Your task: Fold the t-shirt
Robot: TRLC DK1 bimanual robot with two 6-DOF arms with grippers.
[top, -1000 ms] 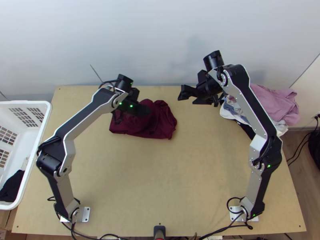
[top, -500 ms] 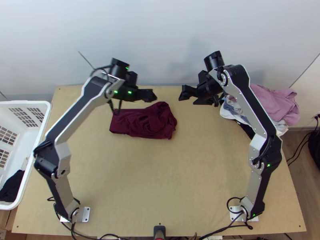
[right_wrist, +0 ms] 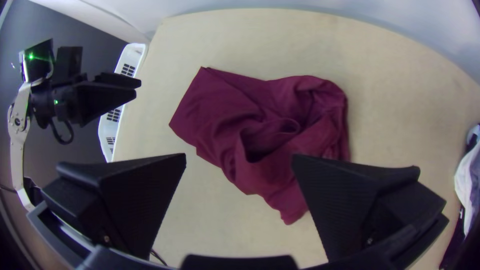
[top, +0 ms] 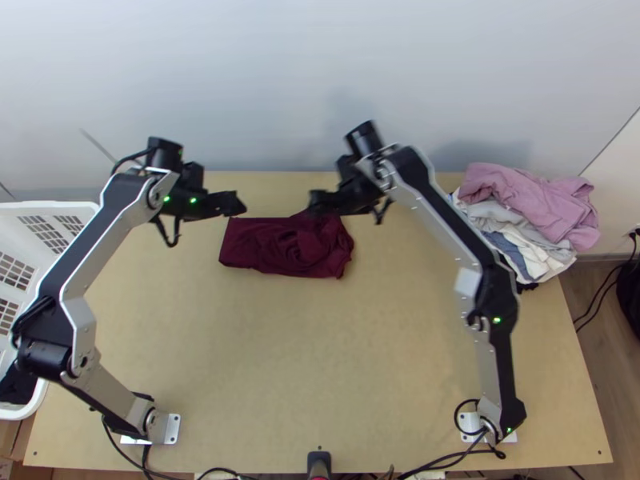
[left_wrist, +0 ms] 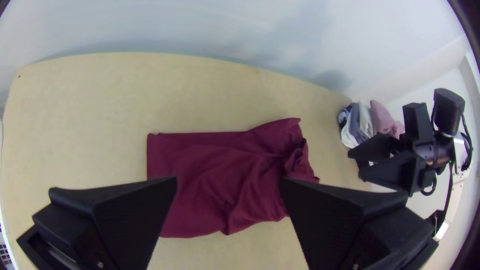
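Note:
In the top view a maroon t-shirt [top: 276, 248] lies bunched on the table's far half, its left end flatter with a straight edge, its right end rumpled. My left gripper [top: 232, 204] hangs above and beside its far left corner. Over the shirt's far right part is my right gripper [top: 316, 204]. The left wrist view has the left gripper [left_wrist: 227, 200] open, with the shirt [left_wrist: 220, 165] beyond its fingers, held by neither. Wide open too is the right gripper [right_wrist: 240, 175] in the right wrist view, the shirt [right_wrist: 220, 110] lying loosely below it.
A pile of clothes [top: 528, 212] in pink, white and blue lies at the table's far right corner. At the left stands a white laundry basket [top: 48, 210] with dark cloth inside. Bare wood [top: 320, 360] stretches between the arms nearer the bases.
My left gripper has moved left from over the shirt to its far left corner. The right gripper has moved left, away from the clothes pile to over the shirt. The shirt looks unmoved.

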